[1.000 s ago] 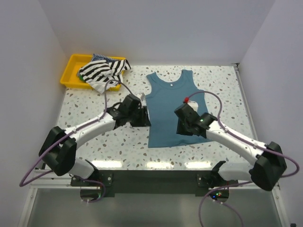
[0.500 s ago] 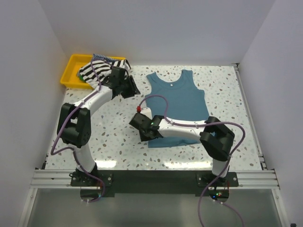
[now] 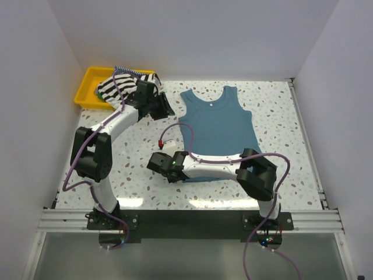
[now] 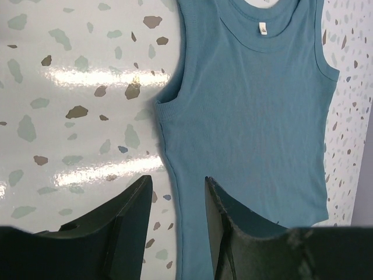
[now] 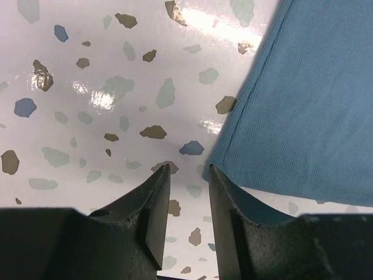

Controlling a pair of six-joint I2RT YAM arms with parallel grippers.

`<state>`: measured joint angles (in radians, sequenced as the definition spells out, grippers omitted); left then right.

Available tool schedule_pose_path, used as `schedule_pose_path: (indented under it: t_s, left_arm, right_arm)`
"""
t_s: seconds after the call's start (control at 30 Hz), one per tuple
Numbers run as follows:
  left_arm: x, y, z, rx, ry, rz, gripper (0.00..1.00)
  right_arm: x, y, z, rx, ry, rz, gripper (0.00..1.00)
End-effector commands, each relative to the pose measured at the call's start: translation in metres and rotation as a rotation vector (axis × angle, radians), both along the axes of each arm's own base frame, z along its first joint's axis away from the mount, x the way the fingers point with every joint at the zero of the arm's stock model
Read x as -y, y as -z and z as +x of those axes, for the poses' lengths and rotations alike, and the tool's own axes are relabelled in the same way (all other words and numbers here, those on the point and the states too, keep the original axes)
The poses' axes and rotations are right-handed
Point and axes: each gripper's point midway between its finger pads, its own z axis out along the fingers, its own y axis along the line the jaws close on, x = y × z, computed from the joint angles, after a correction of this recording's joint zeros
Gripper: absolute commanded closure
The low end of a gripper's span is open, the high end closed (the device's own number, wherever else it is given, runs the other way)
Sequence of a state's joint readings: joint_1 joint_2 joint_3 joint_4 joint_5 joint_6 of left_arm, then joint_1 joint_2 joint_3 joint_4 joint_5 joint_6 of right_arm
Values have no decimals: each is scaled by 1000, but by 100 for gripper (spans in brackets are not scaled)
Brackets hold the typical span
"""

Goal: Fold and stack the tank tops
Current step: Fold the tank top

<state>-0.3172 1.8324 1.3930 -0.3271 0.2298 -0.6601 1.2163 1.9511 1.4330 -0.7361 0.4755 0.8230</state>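
Right gripper (image 5: 189,169) has slid left off the teal tank top (image 5: 303,105), its 2 fingers parted and empty, the hem corner just ahead of its right-hand finger. Left gripper (image 4: 177,179) hangs parted and empty, the top's side edge under its gap.

Flat: teal tank top (image 3: 218,128); crumpled: striped top (image 3: 129,81).

A robotics lab test cell was indicated. A speckled terrazzo desk (image 3: 280,116) was boxed in on three sides by plain white panels (image 3: 198,41). A left arm (image 3: 116,125) and a right arm (image 3: 215,158), both white and black, were bolted to an aluminium rail (image 3: 61,219) at its near edge. Purple cables (image 3: 65,175) were looped loosely along them, and a yellow plastic tray (image 3: 87,87) was set at a far corner.
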Motion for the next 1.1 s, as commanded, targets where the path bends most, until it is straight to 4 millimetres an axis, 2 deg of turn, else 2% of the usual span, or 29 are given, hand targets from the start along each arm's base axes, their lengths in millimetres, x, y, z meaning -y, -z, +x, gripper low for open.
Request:
schedule_pose_path:
  t_s: [0.0, 0.2, 0.53, 0.67, 0.73, 0.8, 0.93, 1.0, 1.03, 1.07]
  left_arm:
    - [4, 0, 2, 32, 41, -8, 54]
    - [4, 6, 1, 22, 47, -1, 54]
    - [4, 13, 0, 13, 53, -1, 54]
    - [6, 21, -4, -8, 58, -7, 55]
    - [10, 27, -10, -15, 68, -17, 55]
    - [14, 32, -15, -19, 75, -24, 55]
    - [31, 46, -29, -21, 107, -40, 49]
    - [36, 51, -31, -22, 109, -40, 47]
    - [40, 55, -31, -23, 111, -41, 46]
    - [41, 58, -30, -22, 110, -42, 46]
  right_arm:
    - [11, -7, 8, 64, 57, -58, 63]
    - [20, 4, 8, 65, 81, -110, 63]
    - [17, 26, 2, 18, 68, -124, 64]
    - [21, 27, -1, 12, 63, -118, 86]
    - [18, 18, -2, 14, 48, -79, 92]
    - [25, 20, -7, 0, 39, -73, 100]
    - [32, 10, -24, -46, -9, 29, 100]
    - [33, 7, -32, -68, -33, 78, 100]
    - [37, 11, -37, -83, -35, 93, 100]
    - [36, 4, -40, -89, -40, 128, 100]
